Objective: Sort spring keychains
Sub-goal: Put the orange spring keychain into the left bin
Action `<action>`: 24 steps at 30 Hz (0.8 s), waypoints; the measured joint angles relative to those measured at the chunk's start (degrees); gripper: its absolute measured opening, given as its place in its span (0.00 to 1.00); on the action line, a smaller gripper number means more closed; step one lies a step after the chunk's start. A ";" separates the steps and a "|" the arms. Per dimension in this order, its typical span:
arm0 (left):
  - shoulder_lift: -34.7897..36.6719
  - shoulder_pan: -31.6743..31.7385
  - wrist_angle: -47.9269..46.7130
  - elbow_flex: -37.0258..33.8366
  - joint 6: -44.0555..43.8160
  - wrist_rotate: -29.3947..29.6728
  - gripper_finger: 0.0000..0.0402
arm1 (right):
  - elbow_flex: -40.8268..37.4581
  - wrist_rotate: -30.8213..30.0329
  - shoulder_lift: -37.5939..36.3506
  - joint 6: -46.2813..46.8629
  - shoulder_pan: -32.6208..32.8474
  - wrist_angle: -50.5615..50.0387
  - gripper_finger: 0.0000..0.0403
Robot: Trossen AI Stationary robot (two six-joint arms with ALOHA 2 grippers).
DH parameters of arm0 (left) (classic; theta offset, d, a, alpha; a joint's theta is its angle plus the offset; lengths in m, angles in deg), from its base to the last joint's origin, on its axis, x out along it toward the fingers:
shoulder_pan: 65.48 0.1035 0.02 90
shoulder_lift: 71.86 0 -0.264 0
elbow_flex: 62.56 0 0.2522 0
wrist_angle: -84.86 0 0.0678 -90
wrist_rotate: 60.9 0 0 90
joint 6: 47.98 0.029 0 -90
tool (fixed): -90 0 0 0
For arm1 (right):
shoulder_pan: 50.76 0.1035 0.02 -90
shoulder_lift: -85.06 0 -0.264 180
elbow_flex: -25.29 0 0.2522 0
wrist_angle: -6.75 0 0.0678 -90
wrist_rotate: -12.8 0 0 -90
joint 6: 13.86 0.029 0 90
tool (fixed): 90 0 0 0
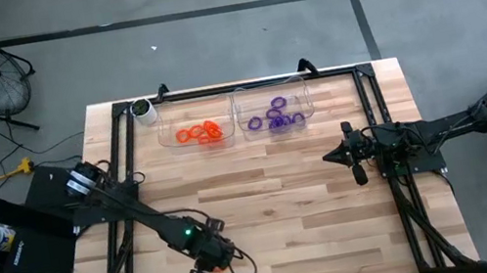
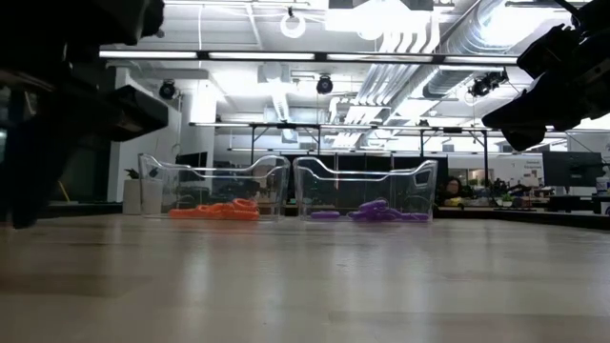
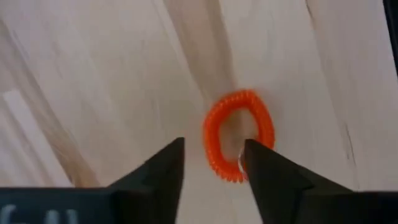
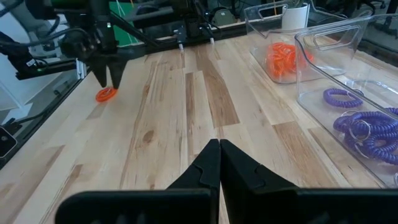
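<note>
Two dark fingers (image 3: 155,177) of the left gripper (image 3: 211,171) stand apart, released and holding nothing, right over a lone orange-red coiled plastic spring keychain (image 3: 238,135) that lies flat on the pale wooden table (image 3: 93,74). That loop sits just ahead of the fingertips and off to one side of the gap: one finger overlaps its near rim, the other stands clear beside it. Its long axis runs roughly along the line of the fingers, away from the pincer, so the jaws face the loop's narrow width. As I judge it, the coming move turns on that sideways offset; the pincer needs a small shift so one finger drops inside the ring or both straddle it

Seen from across the table, the same keychain (image 4: 106,94) lies just below the left gripper (image 4: 112,78), well apart from the clear plastic bin of orange-red loops (image 4: 283,59) and the clear plastic bin of purple loops (image 4: 364,127). The right gripper (image 4: 219,149) is clenched on nothing and waits far from the loop, so the left arm is plainly the nearer one
</note>
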 joint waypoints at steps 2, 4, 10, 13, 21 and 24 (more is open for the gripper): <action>-1.98 0.02 -0.49 2.02 -0.32 0.40 0.45 | 0.00 0.00 0.00 -0.02 0.01 0.00 0.00; -3.12 0.02 -1.84 3.06 -0.02 1.15 0.49 | 0.00 0.00 0.02 -0.02 0.02 -0.02 0.00; -6.08 0.02 -1.37 4.31 0.02 1.51 0.51 | 0.00 -0.02 0.02 -0.02 -0.01 -0.02 0.00; -6.61 0.01 -1.16 4.42 0.01 2.17 0.51 | 0.00 0.00 0.00 -0.01 -0.01 -0.09 0.00; -6.82 -0.07 -1.21 4.36 4.68 6.10 0.38 | 0.00 -0.02 0.00 0.00 0.01 -0.02 0.00; -8.54 -0.04 -0.65 4.40 5.43 6.62 0.28 | 0.00 -0.01 0.00 -0.02 -0.01 -0.02 0.00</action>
